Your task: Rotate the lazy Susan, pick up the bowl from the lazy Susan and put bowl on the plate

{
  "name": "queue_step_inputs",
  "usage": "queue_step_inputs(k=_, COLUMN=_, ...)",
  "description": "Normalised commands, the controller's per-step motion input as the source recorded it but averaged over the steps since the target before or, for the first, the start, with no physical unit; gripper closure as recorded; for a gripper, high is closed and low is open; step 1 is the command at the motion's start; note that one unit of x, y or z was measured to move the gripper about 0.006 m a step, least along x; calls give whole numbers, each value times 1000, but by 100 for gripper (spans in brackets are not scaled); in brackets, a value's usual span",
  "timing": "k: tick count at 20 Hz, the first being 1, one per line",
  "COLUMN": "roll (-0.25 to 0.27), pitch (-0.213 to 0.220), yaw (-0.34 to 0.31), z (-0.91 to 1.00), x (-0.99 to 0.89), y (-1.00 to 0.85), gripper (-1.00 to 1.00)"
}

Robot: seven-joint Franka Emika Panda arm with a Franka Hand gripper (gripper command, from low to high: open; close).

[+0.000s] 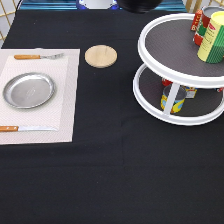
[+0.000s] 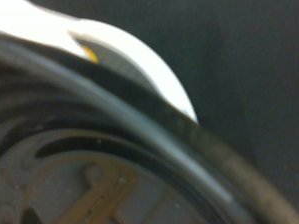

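The black bowl shows only as a dark rounded shape at the exterior view's top edge, above the table and off the lazy Susan. The gripper is not visible in the exterior view. In the wrist view the bowl's glossy ridged inside fills the near part of the picture, with the white rim of the lazy Susan beyond it. The silver plate lies empty on a pale placemat at the exterior view's left.
A fork and a knife lie on the placemat beside the plate. A round wooden disc sits between the placemat and the lazy Susan. Cans stand on the turntable's top tier and lower tier.
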Motion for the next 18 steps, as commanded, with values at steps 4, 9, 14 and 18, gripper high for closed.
queue_step_inputs(k=4, roll=0, pitch=-91, yaw=-105, z=0, x=382, y=-699, gripper=100)
queue_step_inputs(k=9, roll=0, pitch=-112, yaw=-126, z=-98, x=197, y=-686, gripper=100)
queue_step_inputs(k=14, roll=0, pitch=-106, yaw=-134, z=-161, x=96, y=-686, gripper=100)
queue_step_inputs(k=18, roll=0, pitch=-90, yaw=-152, z=-279, x=22, y=-649, gripper=100)
